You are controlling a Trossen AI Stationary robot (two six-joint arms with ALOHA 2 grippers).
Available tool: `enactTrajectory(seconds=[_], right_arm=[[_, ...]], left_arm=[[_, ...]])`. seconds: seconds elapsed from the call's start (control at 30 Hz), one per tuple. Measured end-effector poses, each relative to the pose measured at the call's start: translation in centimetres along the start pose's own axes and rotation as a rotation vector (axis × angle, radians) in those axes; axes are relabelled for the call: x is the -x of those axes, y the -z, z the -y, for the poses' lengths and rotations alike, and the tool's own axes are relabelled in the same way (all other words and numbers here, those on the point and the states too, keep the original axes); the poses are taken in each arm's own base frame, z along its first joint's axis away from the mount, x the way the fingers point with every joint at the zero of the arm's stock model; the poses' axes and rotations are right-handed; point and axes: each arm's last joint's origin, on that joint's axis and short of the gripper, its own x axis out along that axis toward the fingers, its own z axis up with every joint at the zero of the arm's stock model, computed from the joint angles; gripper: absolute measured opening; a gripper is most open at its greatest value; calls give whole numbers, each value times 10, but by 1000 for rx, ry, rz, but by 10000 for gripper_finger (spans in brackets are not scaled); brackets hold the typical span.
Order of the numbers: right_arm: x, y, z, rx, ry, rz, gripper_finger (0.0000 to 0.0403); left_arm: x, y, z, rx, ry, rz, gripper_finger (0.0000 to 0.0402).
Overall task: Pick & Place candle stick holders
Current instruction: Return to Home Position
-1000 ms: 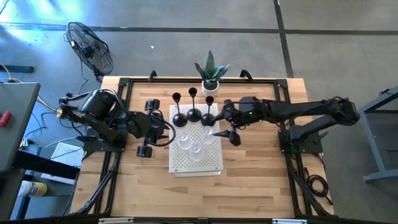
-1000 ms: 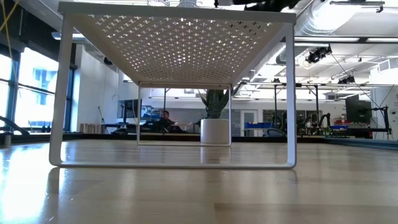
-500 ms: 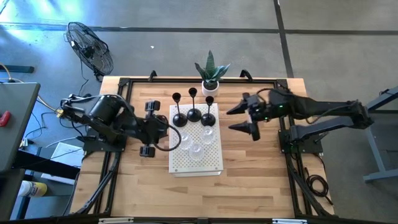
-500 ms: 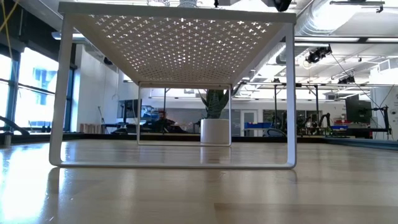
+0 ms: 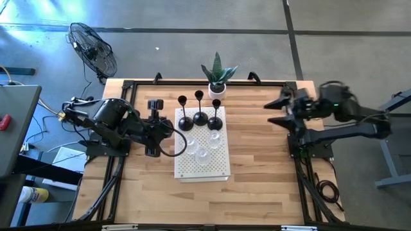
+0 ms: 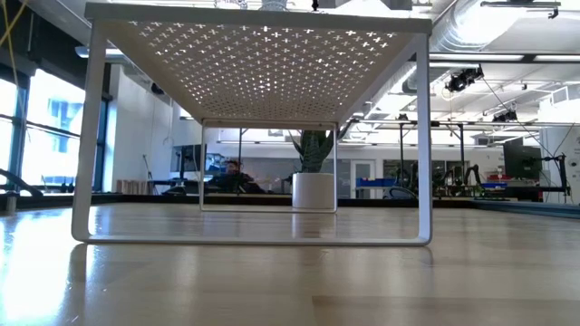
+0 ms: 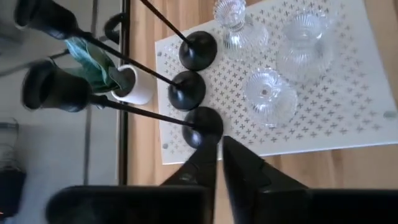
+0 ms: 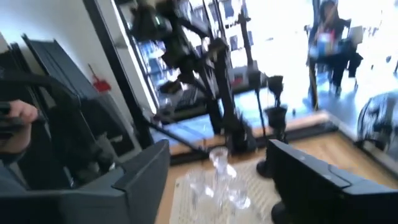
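Three black candle stick holders [image 5: 200,117] stand in a row by their round bases on the far end of a white perforated rack [image 5: 202,168]. Three clear glass ones [image 5: 203,146] stand in front of them toward the rack's middle. My left gripper [image 5: 166,130] hangs over the rack's left edge, slanting down, shut with nothing between its fingers. In the left wrist view its tips [image 7: 219,149] show just short of the nearest black base [image 7: 202,124]. My right gripper [image 5: 271,111] is raised near the table's right edge, level and open [image 8: 219,155], facing the rack.
A green plant in a white pot [image 5: 218,76] stands behind the rack at the table's far edge and also shows through the rack's legs [image 6: 314,190]. Bare wood lies on both sides of the rack and before it. A person [image 8: 329,37] sits in the room beyond.
My right gripper has drawn back from the rack's right side toward the table's right edge and has risen, still open. My left gripper has turned a little where it hangs. The holders have stayed put.
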Motion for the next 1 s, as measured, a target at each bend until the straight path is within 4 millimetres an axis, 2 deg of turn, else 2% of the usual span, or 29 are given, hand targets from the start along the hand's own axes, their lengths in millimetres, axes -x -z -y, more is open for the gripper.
enactTrajectory(seconds=[0.07, 0.23, 0.43, 0.47, 0.67, 0.8, 0.9, 1.0], right_arm=[[14, -4, -3, 35, -2, 48, 250], [47, -11, -8, 112, 5, 160, 166], [81, -10, -13, 196, -13, 237, 27], [87, -9, -13, 209, -14, 239, 14], [115, 0, -13, 213, 16, 249, 26], [127, 10, -12, 235, -4, 261, 4], [138, 20, -11, 248, -28, 289, 8], [149, 32, -9, 241, -34, 332, 7]], left_arm=[[1, 0, -1, -22, -25, 6, 9], [10, 6, -11, -39, -103, 35, 5], [25, 23, -41, 81, -51, 59, 1], [28, 27, -47, 103, -38, 64, 2], [47, 44, -75, 182, -11, 158, 1], [64, 48, -86, 118, 119, 341, 1], [76, 49, -93, 53, 208, 491, 0], [81, 53, -99, 47, 211, 534, 0]])
